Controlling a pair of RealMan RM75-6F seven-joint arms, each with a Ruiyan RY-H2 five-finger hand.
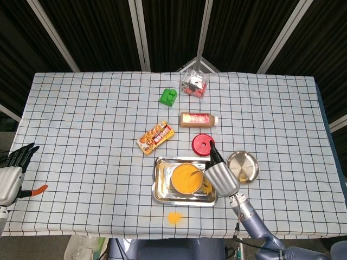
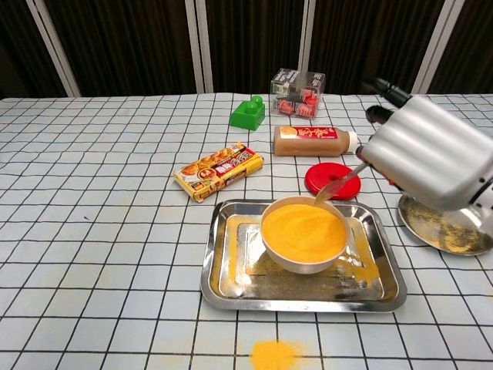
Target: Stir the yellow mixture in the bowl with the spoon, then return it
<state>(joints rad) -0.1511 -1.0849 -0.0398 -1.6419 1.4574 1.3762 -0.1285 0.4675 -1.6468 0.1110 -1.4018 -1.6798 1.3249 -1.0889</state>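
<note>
Right hand (image 2: 428, 159) gripping the spoon (image 2: 336, 186), its tip just above the far rim of the bowl (image 2: 303, 234) of yellow mixture (image 2: 304, 230). Bowl stands in a steel tray (image 2: 231, 271). Left hand (image 1: 12, 172), fingers spread and holding nothing, hovers over the table's left edge.

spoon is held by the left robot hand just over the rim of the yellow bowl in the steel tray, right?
Not quite: the right robot hand holds the spoon, not the left. The chest view shows it just over the rim of the yellow bowl in the steel tray. The left robot hand hovers over the table's far left edge in the head view.
</note>
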